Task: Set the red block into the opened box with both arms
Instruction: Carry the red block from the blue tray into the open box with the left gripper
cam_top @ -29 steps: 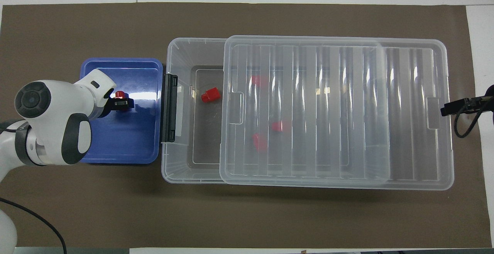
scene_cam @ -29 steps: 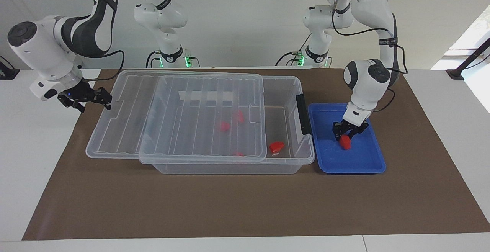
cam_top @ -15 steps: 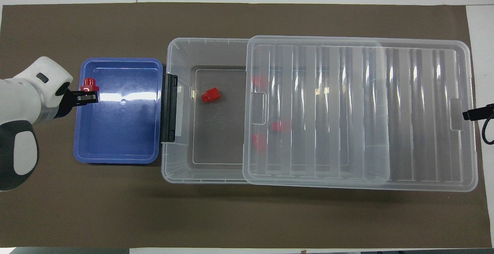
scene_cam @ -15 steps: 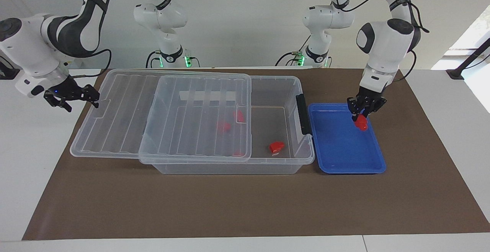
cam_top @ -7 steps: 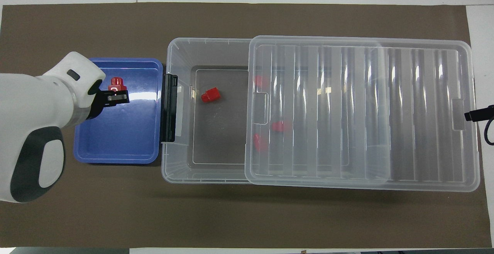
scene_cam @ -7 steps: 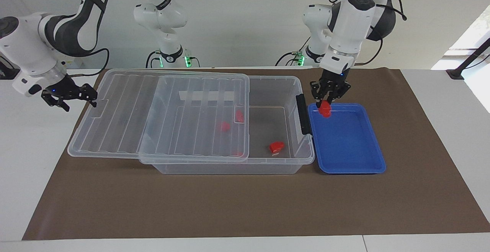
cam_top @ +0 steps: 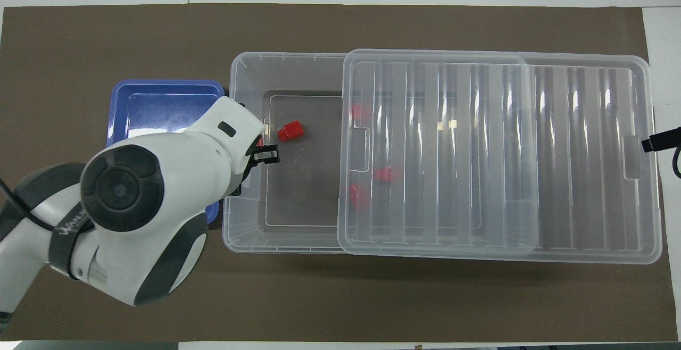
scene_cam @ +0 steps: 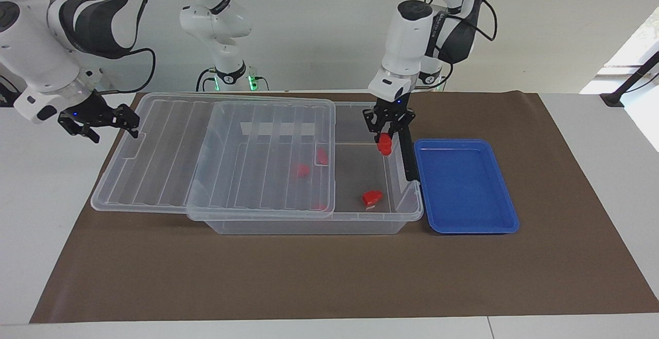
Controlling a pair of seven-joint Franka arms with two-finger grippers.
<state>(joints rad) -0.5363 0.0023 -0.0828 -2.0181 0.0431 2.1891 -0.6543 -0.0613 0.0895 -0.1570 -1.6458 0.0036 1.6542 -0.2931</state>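
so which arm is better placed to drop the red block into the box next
The left. Its tool is shut on the red block and hangs over the uncovered end of the box, beside the black latch. The right tool is at the lid's outer end, holding no block.

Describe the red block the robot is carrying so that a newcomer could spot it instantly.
Start at the box, whose lid is slid toward the right arm's end. Over its uncovered end hangs the left end effector, shut on the red block. It alone is held up; the others lie on the box floor.
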